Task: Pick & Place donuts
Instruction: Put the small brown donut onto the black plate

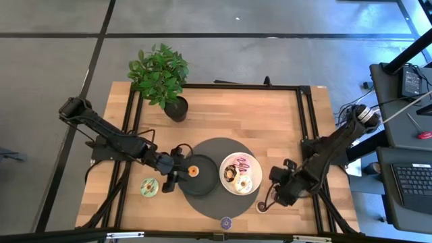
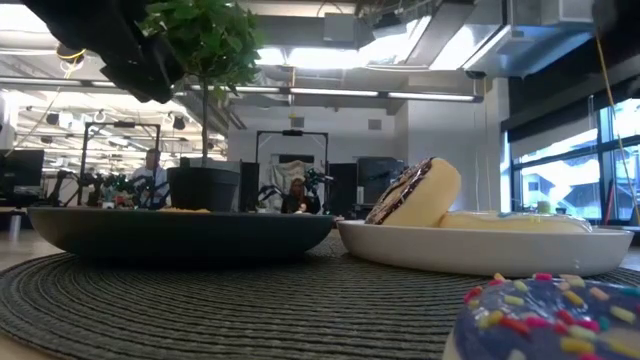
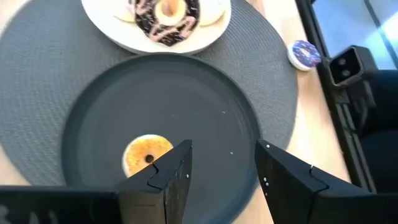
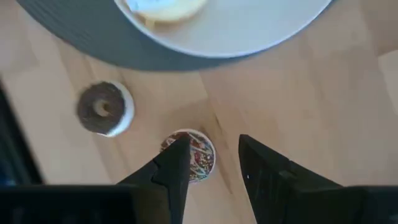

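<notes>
Orange mini donut [image 3: 147,155] on dark grey plate [image 3: 186,93], near its middle. Left gripper [image 3: 221,171] above plate, fingers apart, empty. Chocolate-iced donut [image 3: 165,18] on white plate [image 1: 253,177]. Right gripper [image 4: 211,155] above sprinkled mini donut [image 4: 194,154] near worktop front edge, fingers apart.
</notes>
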`<state>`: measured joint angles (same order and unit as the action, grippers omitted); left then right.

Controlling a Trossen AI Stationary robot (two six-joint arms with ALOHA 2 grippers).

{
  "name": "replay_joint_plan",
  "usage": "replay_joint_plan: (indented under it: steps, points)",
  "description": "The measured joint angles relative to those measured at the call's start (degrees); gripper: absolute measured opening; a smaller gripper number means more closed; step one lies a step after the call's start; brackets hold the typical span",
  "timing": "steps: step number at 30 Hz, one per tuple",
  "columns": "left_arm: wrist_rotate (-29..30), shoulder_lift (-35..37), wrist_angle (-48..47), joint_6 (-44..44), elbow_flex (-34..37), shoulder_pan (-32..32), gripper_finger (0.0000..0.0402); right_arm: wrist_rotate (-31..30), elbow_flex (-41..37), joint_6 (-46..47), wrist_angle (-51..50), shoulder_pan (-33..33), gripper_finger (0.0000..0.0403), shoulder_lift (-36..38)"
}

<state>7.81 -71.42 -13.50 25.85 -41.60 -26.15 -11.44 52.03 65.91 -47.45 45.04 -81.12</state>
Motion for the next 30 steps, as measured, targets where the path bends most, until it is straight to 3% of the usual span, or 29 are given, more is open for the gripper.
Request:
replay_joint_plan:
  steps: [10, 15, 30]
  points:
    - [5.2, 0.0, 0.0, 0.0, 0.0, 0.0, 0.0169, 2.7, 0.0, 1.6, 0.8, 2.3, 0.0139, -9.6]
    - [6.6, 0.0, 0.0, 0.0, 0.0, 0.0, 0.0169, 9.0, 0.0, 1.6, 4.5, 2.3, 0.0139, -11.4]
    - [8.2, 0.0, 0.0, 0.0, 0.0, 0.0, 0.0169, 9.1, 0.1, 1.4, 6.1, 2.7, 0.0139, -13.2]
